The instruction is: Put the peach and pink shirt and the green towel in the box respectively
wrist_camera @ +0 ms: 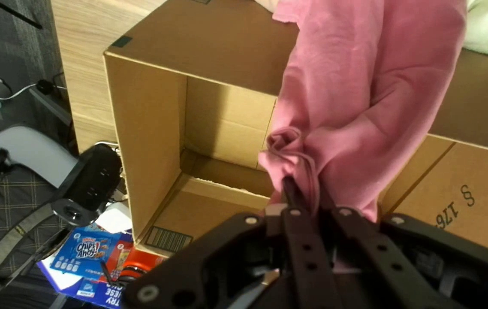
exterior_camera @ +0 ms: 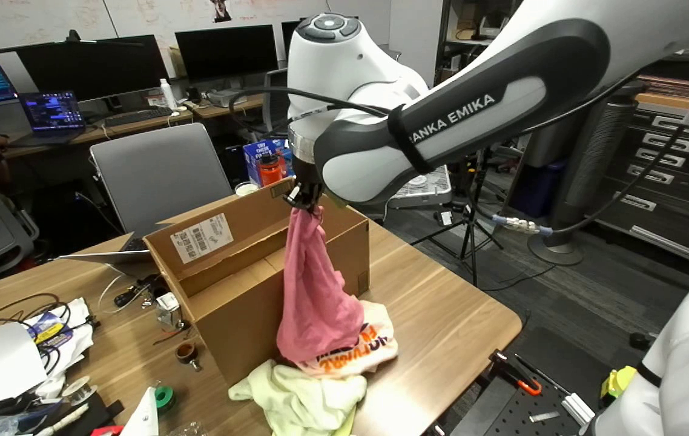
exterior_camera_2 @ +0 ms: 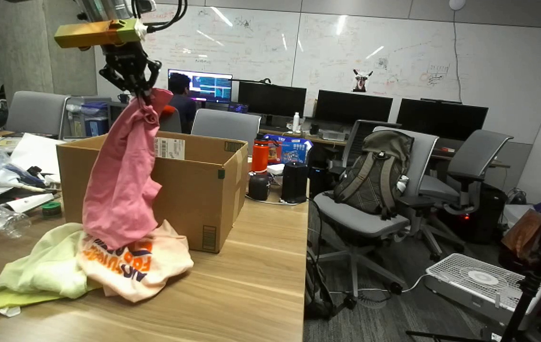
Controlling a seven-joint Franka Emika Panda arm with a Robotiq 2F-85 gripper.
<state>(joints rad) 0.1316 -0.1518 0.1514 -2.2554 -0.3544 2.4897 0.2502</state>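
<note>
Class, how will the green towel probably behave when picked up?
The green towel would probably hang limp, since it lies in loose folds. It seems unlikely to roll, given its slumped, uneven heap. It might tug the peach shirt, which appears to touch it.

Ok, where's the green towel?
In an exterior view, the towel lies lower left on the table, beside the peach shirt, in front of the box.

Gripper [exterior_camera_2: 145,98] pinches top of the pink cloth; it hangs in front of box [exterior_camera_2: 187,204], peach shirt [exterior_camera_2: 168,273] w/ orange & dk lettering lies on table [exterior_camera_2: 251,294]. Towel [exterior_camera_2: 44,266] crumpled beside it, edges meeting. Bkgd: orange bottle [exterior_camera_2: 260,156] past box, backpack [exterior_camera_2: 372,173] on gray chair [exterior_camera_2: 353,220], person [exterior_camera_2: 186,105] nr lit monitor [exterior_camera_2: 213,88].
</note>
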